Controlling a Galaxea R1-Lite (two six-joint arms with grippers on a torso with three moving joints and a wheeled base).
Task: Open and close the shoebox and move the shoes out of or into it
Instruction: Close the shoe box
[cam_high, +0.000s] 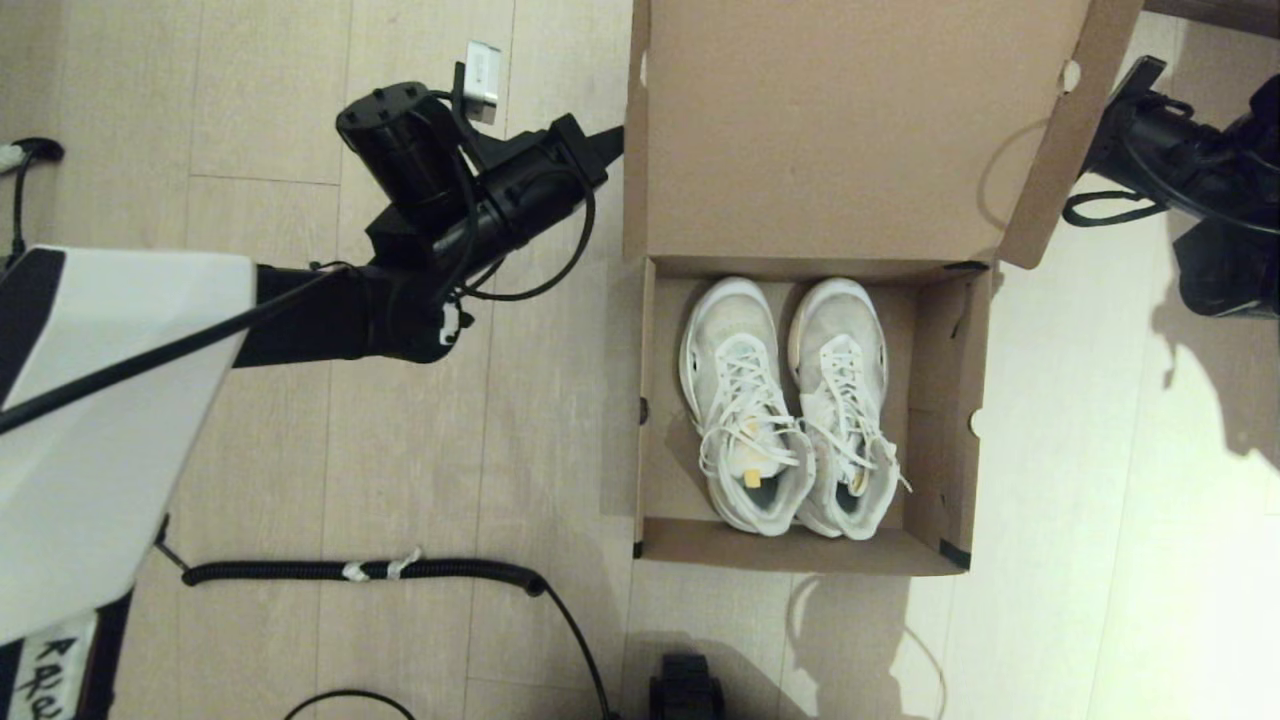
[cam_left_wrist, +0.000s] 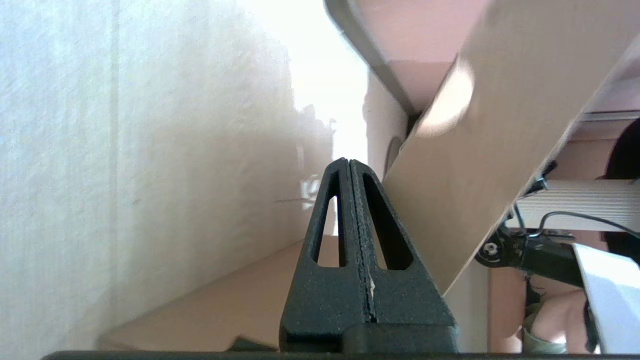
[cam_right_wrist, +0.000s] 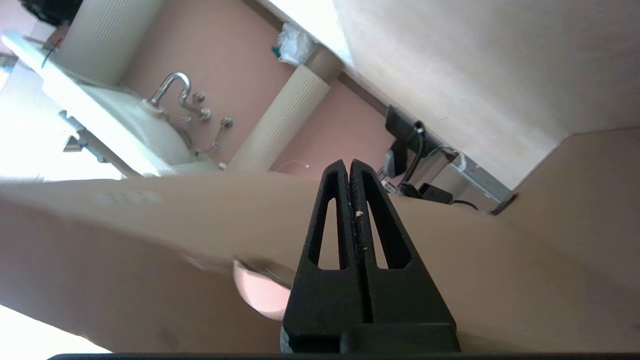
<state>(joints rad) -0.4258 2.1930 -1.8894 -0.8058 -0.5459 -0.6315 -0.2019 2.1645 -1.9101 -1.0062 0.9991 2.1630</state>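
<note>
The brown cardboard shoebox (cam_high: 955, 400) stands on the floor with its hinged lid (cam_high: 840, 130) raised upright at the far side. Both white lace-up shoes (cam_high: 745, 400) (cam_high: 845, 400) lie side by side inside, toes toward the lid. My left gripper (cam_high: 612, 140) is shut with nothing in it, its tip at the lid's left edge; in the left wrist view the left gripper (cam_left_wrist: 348, 162) sits beside the lid's side flap (cam_left_wrist: 480, 165). My right gripper (cam_right_wrist: 348, 163) is shut and empty, against the lid's right flap (cam_right_wrist: 150, 235); in the head view only its arm (cam_high: 1150, 130) shows behind that flap.
A black coiled cable (cam_high: 370, 571) runs over the wooden floor at the near left. A dark object (cam_high: 686, 688) sits on the floor in front of the box.
</note>
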